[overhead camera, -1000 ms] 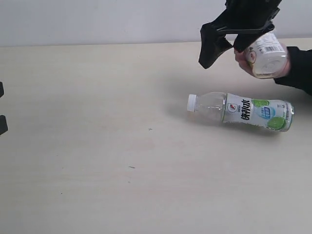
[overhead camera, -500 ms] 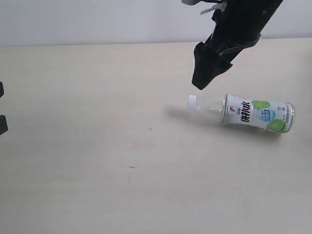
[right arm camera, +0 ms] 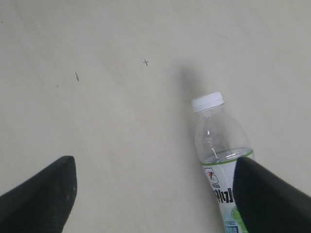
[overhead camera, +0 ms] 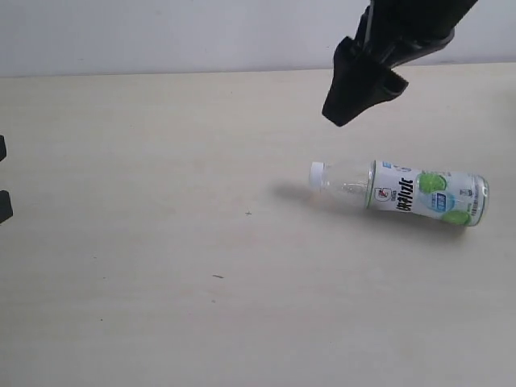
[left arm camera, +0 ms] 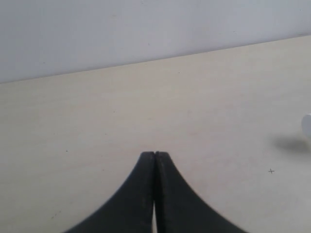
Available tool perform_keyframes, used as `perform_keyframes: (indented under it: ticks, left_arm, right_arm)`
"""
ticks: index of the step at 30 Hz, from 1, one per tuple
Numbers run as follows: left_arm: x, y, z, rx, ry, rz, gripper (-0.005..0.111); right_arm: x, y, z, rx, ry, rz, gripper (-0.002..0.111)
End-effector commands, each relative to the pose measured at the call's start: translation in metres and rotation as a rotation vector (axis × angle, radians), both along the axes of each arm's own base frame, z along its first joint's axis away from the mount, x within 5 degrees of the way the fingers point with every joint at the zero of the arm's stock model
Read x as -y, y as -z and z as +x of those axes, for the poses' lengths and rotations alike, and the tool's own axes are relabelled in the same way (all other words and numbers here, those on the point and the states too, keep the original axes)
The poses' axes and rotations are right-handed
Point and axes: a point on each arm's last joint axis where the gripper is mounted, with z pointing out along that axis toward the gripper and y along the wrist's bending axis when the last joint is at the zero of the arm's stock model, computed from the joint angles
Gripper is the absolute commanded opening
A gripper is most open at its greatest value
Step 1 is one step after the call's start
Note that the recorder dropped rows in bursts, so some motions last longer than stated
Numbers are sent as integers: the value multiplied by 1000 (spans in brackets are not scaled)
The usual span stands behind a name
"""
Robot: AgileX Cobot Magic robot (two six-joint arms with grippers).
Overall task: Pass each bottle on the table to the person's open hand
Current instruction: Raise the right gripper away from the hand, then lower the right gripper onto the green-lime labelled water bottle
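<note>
The person's hand and the white-labelled bottle it was closing on a second ago are gone from the exterior view, so I judge that handover finished. One bottle is left in sight: a small clear plastic bottle with a white cap and a green-lime printed label (overhead camera: pixel 401 192). It lies on its side on the pale cream-beige tabletop (overhead camera: pixel 161 161) at about 3 o'clock in the exterior view, its cap pointing toward 9 o'clock. It has turned slightly on its axis since half a second ago, as its label print now sits differently.

The black right gripper (overhead camera: pixel 367 95) has swung back from the handover spot and hangs at about 1 o'clock, above and behind the bottle's cap end without touching it. In the right wrist view its fingers (right arm camera: pixel 41 199) are spread wide with nothing between them, and the bottle's neck and cap (right arm camera: pixel 208 101) lie below, near one finger.

The black left gripper (left arm camera: pixel 154 155) sits idle at 9 o'clock, its fingers pressed together on nothing.

The next step is probably to close the empty right gripper, well above the bottle. No open hand is in view yet to receive it.
</note>
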Motion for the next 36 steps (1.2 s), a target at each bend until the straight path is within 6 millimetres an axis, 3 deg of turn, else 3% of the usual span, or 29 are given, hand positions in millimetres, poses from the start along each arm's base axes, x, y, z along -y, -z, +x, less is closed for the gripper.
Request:
perform_keyframes:
  ticks: [1, 6, 10, 15, 18, 19, 24, 31, 36]
  left_arm:
    - [-1, 1, -1, 0, -4, 1, 0]
    - [-1, 1, -1, 0, -4, 1, 0]
    - [-1, 1, -1, 0, -4, 1, 0]
    - [-1, 1, -1, 0, -4, 1, 0]
    - [-1, 1, -1, 0, -4, 1, 0]
    - [-1, 1, -1, 0, -4, 1, 0]
    - [-1, 1, -1, 0, -4, 1, 0]
    - [-1, 1, -1, 0, -4, 1, 0]
    - [-1, 1, -1, 0, -4, 1, 0]
  right_arm:
    - [11, -26, -23, 56, -1, 72, 81]
    - [28, -32, -49, 77, -2, 86, 80]
    - [43, -37, -73, 103, -2, 102, 67]
    - [60, -46, -98, 145, 10, 136, 31]
    - [64, -49, -105, 169, 6, 141, 3]
    - [66, -49, -105, 175, 9, 131, 0]
    - [72, -34, -92, 223, 20, -7, 0]
    - [52, -6, -52, 284, -84, -93, 1]
    - [35, 34, -26, 189, -209, -188, 20]
